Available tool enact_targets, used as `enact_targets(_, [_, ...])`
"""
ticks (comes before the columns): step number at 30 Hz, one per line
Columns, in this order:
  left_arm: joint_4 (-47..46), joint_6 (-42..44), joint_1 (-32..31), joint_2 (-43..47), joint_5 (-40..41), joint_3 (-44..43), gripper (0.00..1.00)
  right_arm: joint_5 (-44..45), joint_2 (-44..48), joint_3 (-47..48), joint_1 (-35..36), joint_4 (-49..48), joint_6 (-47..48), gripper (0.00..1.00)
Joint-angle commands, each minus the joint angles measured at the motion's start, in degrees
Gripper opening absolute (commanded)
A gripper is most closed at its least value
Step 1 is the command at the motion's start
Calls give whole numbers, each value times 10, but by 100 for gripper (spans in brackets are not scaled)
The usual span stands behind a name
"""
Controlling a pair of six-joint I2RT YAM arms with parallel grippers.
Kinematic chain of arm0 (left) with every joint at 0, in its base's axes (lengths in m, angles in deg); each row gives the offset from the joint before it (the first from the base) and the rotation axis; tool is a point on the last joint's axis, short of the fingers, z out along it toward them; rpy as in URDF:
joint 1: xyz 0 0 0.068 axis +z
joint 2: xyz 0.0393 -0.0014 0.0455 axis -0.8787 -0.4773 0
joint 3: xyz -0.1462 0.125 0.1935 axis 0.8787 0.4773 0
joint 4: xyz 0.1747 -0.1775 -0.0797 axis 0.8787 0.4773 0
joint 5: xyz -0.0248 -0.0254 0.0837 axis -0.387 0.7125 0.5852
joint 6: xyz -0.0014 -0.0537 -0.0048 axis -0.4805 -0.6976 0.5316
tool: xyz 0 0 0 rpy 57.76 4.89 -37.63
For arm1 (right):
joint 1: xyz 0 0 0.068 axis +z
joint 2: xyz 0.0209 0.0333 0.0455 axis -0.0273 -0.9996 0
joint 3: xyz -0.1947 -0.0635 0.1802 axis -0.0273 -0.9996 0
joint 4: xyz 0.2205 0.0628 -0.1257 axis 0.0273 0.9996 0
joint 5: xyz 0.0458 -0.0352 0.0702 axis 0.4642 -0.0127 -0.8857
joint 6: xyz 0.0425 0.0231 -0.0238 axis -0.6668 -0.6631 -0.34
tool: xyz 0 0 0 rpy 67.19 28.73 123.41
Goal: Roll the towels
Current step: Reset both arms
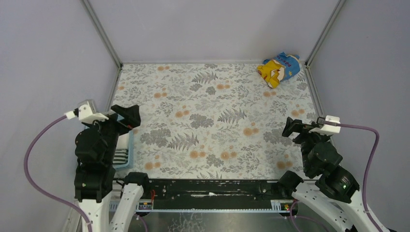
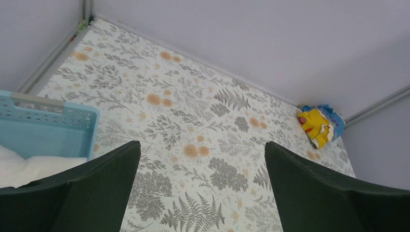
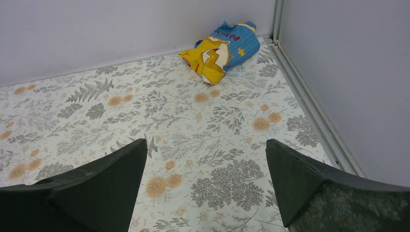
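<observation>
1. White terry, soft and lumpy: the towel [image 2: 26, 166] lies inside a pale blue perforated plastic basket [image 2: 53, 130] at the near left of the desk [image 1: 212, 121], close by the left end effector [image 2: 202, 188].
2. A crumpled yellow-and-blue printed cloth [image 3: 220, 48] sits bunched in the far right corner.
3. The desk cover is flat, patterned with grey ferns and orange blossoms. Plain grey walls [image 1: 212, 29] with metal corner rails enclose it.
4. The left end effector and right end effector [image 3: 205, 188] are both released, their dark fingers spread wide and grasping nothing.

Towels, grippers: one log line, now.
left gripper open, empty | right gripper open, empty | white towel in blue basket | printed cloth far corner
</observation>
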Motion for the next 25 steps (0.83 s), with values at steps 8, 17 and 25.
enact_targets(8, [-24,11,-4,21,51,51,100,5,23,-43,2,-43,34,99])
enact_targets(17, [-42,6,-9,8,35,88,100,5,17,-50,2,-49,45,99])
enact_targets(25, [-44,15,-17,7,42,85,100,1,16,-52,2,-52,48,99])
